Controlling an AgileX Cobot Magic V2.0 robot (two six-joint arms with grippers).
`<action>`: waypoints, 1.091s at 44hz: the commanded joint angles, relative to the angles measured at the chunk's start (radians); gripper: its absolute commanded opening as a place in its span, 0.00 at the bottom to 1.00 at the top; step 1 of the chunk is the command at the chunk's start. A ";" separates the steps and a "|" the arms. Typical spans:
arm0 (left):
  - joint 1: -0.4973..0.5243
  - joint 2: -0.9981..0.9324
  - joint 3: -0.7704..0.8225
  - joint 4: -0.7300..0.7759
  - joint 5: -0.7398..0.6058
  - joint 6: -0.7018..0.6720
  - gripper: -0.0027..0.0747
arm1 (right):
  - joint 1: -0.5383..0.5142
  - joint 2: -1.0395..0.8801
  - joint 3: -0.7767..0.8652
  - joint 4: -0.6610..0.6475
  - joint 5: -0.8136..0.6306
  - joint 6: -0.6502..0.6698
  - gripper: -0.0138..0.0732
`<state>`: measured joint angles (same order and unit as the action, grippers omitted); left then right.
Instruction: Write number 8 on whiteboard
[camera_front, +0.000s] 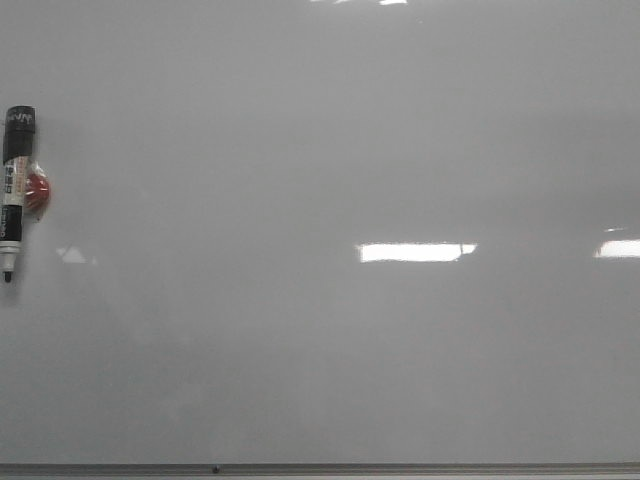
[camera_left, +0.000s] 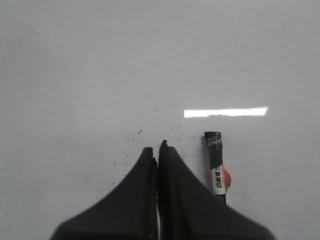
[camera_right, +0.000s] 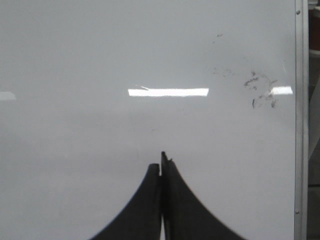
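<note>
The whiteboard fills the front view, glossy and grey-white, with its grey metal frame along the near edge. No number 8 shows on it. A black and white marker with a red blob at its side lies at the board's far left, tip toward the near edge. It also shows in the left wrist view, just beside my left gripper, which is shut and empty. My right gripper is shut and empty above bare board. Neither gripper shows in the front view.
Faint black smudges mark the board near its frame edge in the right wrist view. Small black specks dot the board by the left gripper. Bright light reflections lie across the board.
</note>
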<state>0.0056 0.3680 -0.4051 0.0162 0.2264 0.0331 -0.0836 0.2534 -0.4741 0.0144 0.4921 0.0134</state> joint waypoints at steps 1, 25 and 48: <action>0.000 0.096 -0.052 0.004 -0.091 -0.002 0.01 | -0.006 0.095 -0.045 0.001 -0.071 -0.003 0.09; 0.000 0.157 -0.052 0.002 -0.167 -0.002 0.92 | -0.006 0.156 -0.045 0.002 -0.110 -0.003 0.91; -0.230 0.549 -0.213 -0.075 -0.046 -0.033 0.85 | -0.006 0.156 -0.045 0.008 -0.127 -0.003 0.91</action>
<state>-0.1767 0.8237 -0.5598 -0.0452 0.2390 0.0421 -0.0836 0.3962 -0.4833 0.0166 0.4548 0.0134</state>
